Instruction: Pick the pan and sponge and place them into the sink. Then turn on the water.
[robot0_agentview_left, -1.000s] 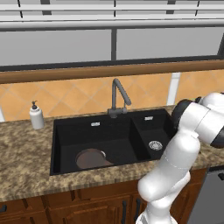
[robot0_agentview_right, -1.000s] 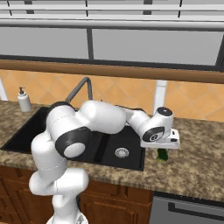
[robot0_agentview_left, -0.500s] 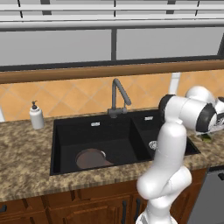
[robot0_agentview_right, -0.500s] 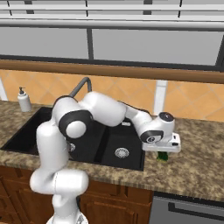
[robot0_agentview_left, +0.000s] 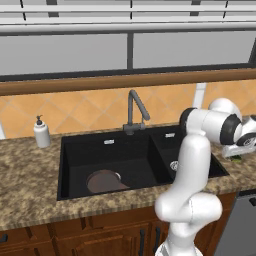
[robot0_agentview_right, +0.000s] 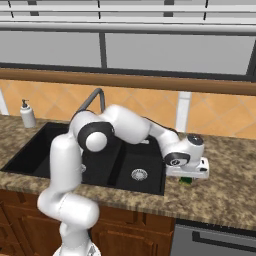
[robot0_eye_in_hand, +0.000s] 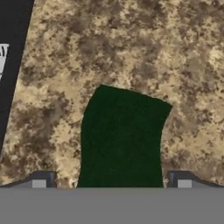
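One sponge (robot0_eye_in_hand: 121, 140) lies flat on the table (robot0_eye_in_hand: 131, 48) just right of the sink (robot0_agentview_left: 107, 160), between my spread, released jaws. One pan (robot0_agentview_left: 104, 181) sits in the large basin. My hand view gives part of the sponge's dark-green face; the right base view shows a green sliver (robot0_agentview_right: 186, 180) beneath my hand.

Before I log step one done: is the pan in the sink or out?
In. The pan lies flat on the floor of the sink's large basin, by the drain.
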